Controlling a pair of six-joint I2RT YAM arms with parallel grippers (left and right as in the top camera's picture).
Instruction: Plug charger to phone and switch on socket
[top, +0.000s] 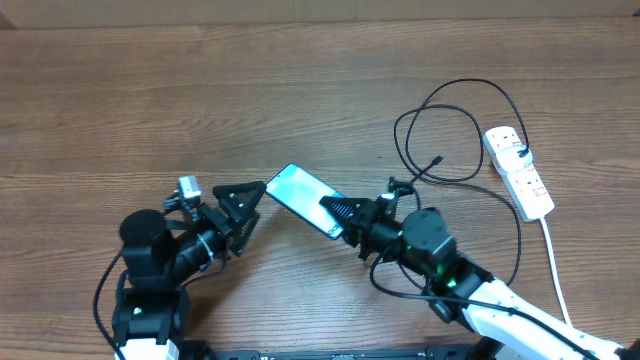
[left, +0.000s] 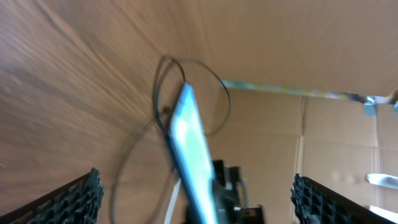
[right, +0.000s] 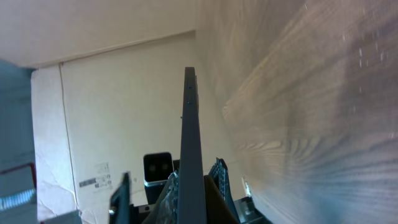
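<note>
Apparently the step in hand is to pass the phone from one arm to the other. On the brown wooden table (top: 320, 80), the white oblong power strip with small red switches (top: 518, 170) lies at the far right, well apart from both arms; I judge its switch is for later. The slim rectangular phone with the light blue screen (top: 300, 192) is held at a slant near the table's middle. The right gripper (top: 340, 214) pinches one end of it between its pads. The left gripper (top: 250, 208) is spread wide just beside the free end, facing it. It should close squarely on the flat faces before the right one lets go. The long thin black looping cable (top: 480, 83) lies between the phone and the strip, with its small connector tip (top: 437, 160) free on the wood. Which end of the phone has the port I cannot tell.
</note>
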